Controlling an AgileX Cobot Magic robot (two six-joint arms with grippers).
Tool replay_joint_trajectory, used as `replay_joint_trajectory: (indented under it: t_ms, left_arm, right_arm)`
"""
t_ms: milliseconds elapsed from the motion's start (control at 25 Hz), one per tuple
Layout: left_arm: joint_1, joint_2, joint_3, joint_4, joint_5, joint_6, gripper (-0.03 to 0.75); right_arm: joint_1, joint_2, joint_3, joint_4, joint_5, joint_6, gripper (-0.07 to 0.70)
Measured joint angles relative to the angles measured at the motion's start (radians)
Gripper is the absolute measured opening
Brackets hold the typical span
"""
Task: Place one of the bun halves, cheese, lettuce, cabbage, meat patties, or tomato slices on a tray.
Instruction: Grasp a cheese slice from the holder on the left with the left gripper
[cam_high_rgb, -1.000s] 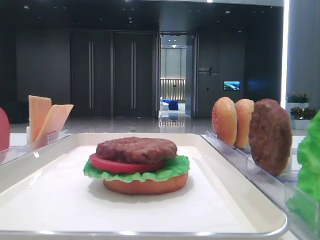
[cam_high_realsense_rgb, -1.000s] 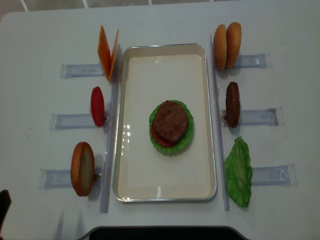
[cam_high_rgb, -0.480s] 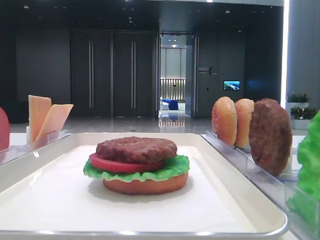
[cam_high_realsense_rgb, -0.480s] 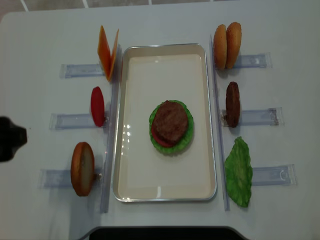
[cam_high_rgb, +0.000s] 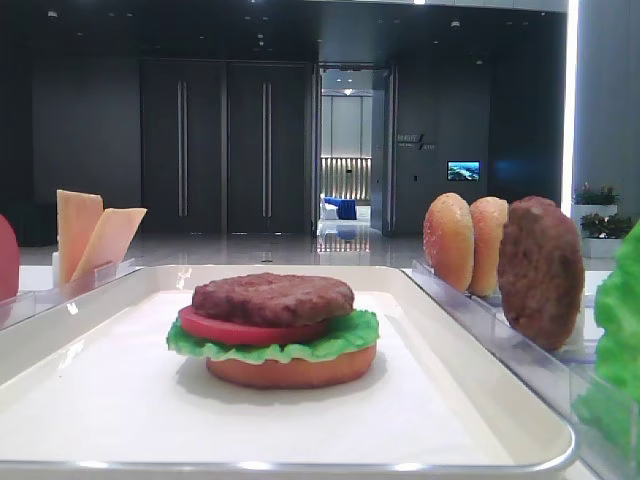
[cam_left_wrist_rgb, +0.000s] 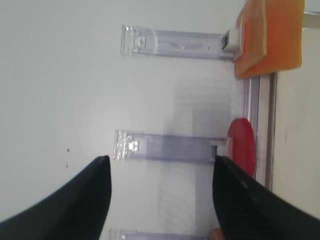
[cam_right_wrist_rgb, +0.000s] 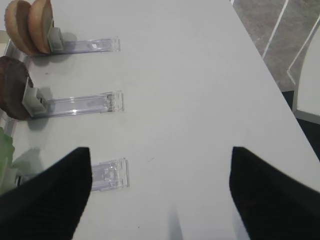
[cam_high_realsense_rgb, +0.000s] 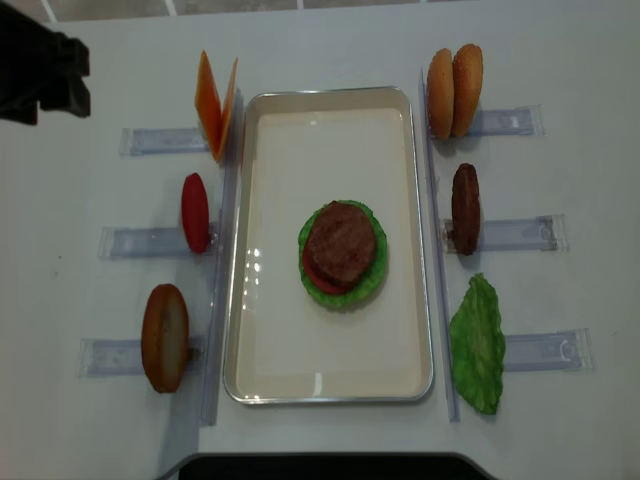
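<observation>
The white tray (cam_high_realsense_rgb: 330, 93) holds a stack (cam_high_realsense_rgb: 342, 250) of bun half, lettuce, tomato slice and meat patty (cam_high_rgb: 272, 297). Left of it stand cheese (cam_high_realsense_rgb: 215, 105), a tomato slice (cam_high_realsense_rgb: 195, 212) and a bun half (cam_high_realsense_rgb: 165, 337). On the right are two bun halves (cam_high_realsense_rgb: 454, 90), a patty (cam_high_realsense_rgb: 464, 208) and lettuce (cam_high_realsense_rgb: 477, 343). My left gripper (cam_left_wrist_rgb: 161, 165) is open and empty above the table, left of the tomato slice (cam_left_wrist_rgb: 242, 145) and cheese (cam_left_wrist_rgb: 270, 35). My right gripper (cam_right_wrist_rgb: 160, 155) is open over bare table.
Clear plastic racks (cam_high_realsense_rgb: 150, 242) hold the upright pieces on both sides of the tray. The left arm (cam_high_realsense_rgb: 40, 62) shows dark at the overhead view's top left corner. The table's right edge (cam_right_wrist_rgb: 260, 55) runs close to the right gripper.
In the overhead view the left arm has travelled from the bottom left corner, along the left edge, to the top left corner. Its jaws opened wider. Nothing on the table moved.
</observation>
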Motion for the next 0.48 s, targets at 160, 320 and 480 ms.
replay_joint_trajectory:
  t_ms: [160,320,480]
  left_arm:
    - [0.0,0.155,-0.141,0.0,0.002,0.0,0.489]
    - [0.0,0.291,-0.273,0.0,0.022,0.001,0.489]
    - [0.0,0.399,-0.387,-0.002,0.058,0.014,0.489]
  right_arm:
    - [0.0,0.0,0.0,0.0,0.0,0.0,0.539]
    - [0.0,0.0,0.0,0.0,0.0,0.0,0.539]
    - [0.0,0.0,0.0,0.0,0.0,0.0,0.539]
